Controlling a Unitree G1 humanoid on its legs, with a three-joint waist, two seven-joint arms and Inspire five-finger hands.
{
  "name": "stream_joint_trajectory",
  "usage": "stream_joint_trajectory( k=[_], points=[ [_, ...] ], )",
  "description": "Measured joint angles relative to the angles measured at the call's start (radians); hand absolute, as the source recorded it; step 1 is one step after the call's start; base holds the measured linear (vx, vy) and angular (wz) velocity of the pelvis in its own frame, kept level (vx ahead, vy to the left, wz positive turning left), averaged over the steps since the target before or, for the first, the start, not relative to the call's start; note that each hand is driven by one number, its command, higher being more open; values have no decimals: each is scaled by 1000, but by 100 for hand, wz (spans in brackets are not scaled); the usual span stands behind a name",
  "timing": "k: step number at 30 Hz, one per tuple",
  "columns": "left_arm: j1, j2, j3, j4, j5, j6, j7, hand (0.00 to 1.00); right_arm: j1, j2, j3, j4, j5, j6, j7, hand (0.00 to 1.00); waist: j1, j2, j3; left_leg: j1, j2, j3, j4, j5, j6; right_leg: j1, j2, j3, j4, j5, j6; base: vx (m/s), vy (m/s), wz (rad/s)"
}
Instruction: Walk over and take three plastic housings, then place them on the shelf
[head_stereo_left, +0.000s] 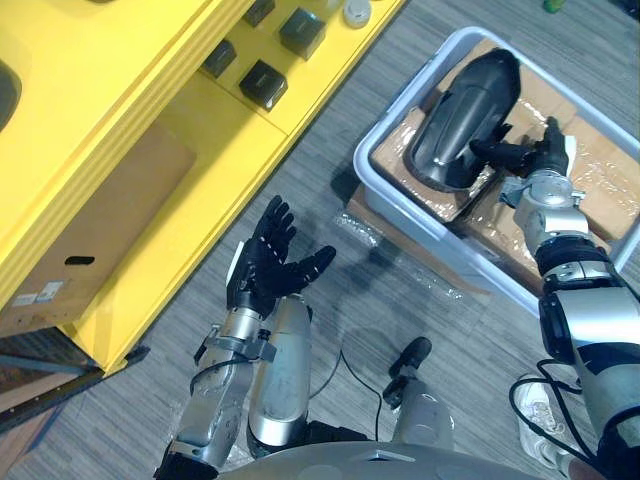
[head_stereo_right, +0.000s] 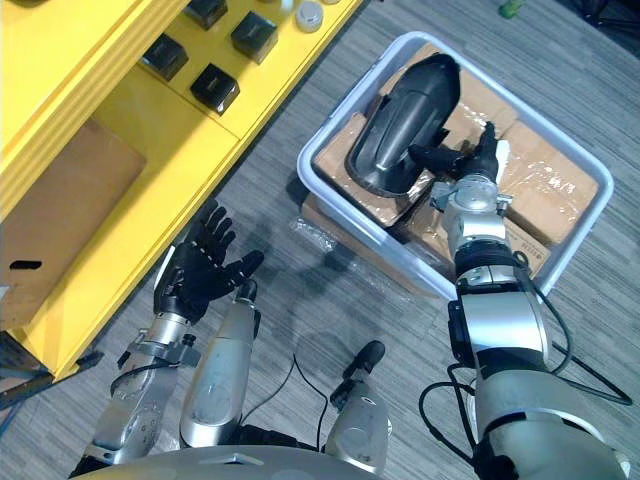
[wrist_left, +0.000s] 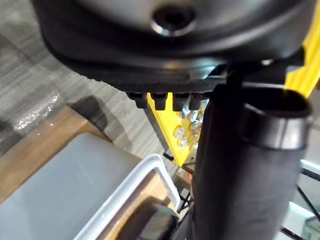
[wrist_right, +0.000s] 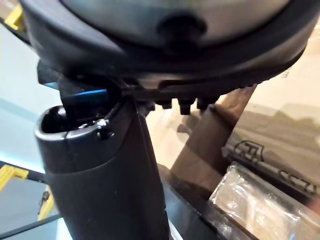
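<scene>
Workshop: yellow parts shelf (head_stereo_left: 200, 150) and grey crate (head_stereo_left: 420, 222).

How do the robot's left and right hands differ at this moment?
The left hand hangs over the floor beside the yellow shelf; the right hand reaches into the grey bin. The left hand is open and empty; the right hand is at the black housing's edge. Both are dark hands.

The scene is being lit brightly and evenly from overhead. Soft highlights are being thrown back by the glossy black plastic housing (head_stereo_left: 465, 115). Glare is being caught by the film-wrapped cartons (head_stereo_left: 600, 165) in the grey bin (head_stereo_left: 430, 237) and by the clear film (head_stereo_left: 360, 230) on the floor (head_stereo_left: 460, 340). A soft shadow is being cast on the floor just beside the bin. The yellow shelf (head_stereo_left: 190, 170) is being lit strongly. In the wrist views, the left hand (wrist_left: 170, 65) and the right hand (wrist_right: 165, 60) are being shown dark against brighter backgrounds.
</scene>
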Motion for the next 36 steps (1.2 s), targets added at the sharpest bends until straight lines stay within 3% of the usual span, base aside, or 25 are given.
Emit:
stream_joint_trajectory(
  k=[6,12,15,24,26,30,31,35,36],
  points=[
    [2,10,-1,0,-11,0,35,100,-37,-103,19,69,-8,77,89,0,15,-4,5,-21,0,-14,-12,20,-4,-2,9,-28,-22,3,-3,-64,-20,6],
    [-2,15,-1,0,22,0,64,100,-60,-103,58,91,-97,146,156,0,14,-14,11,-15,18,-16,-36,38,-13,-10,26,-27,-25,9,-5,11,-52,-3],
    [0,16,-1,1,29,0,78,100,-67,-75,79,102,-176,173,118,0,27,-20,14,12,30,-11,-58,44,-17,2,32,-27,-25,9,-5,34,-44,-5],
    [38,23,46,-12,35,-27,129,100,-94,-57,64,101,-300,288,-71,0,11,-39,21,92,50,17,-141,82,-28,21,36,-21,-7,-7,-30,-13,-21,-4],
    [72,25,80,-40,31,-40,120,100,-81,-63,52,87,-321,283,-114,0,-9,-49,25,110,53,18,-167,96,-32,24,37,-20,1,-12,-35,-39,-43,-3],
    [129,28,139,-133,-3,-56,71,100,55,-100,-13,-141,-334,251,-213,0,-38,-72,37,186,56,31,-233,123,-39,62,36,-18,1,-16,-39,-15,-37,-2],
    [136,17,155,-166,-25,-58,44,100,120,-104,-40,-229,-375,201,-245,0,-51,-78,34,232,57,41,-269,134,-40,88,33,-19,1,-23,-40,7,-31,-2],
    [132,-12,169,-243,-78,-55,-52,100,216,-104,-80,-402,-464,112,-299,0,-64,-104,12,305,64,59,-370,170,-44,111,36,-22,-3,-37,-43,17,-49,-3],
    [130,-15,164,-257,-78,-21,-87,100,259,-104,-82,-459,-518,81,-311,0,-68,-115,-17,322,66,66,-409,190,-53,110,37,-23,-7,-38,-43,51,-53,-4]
  ],
)
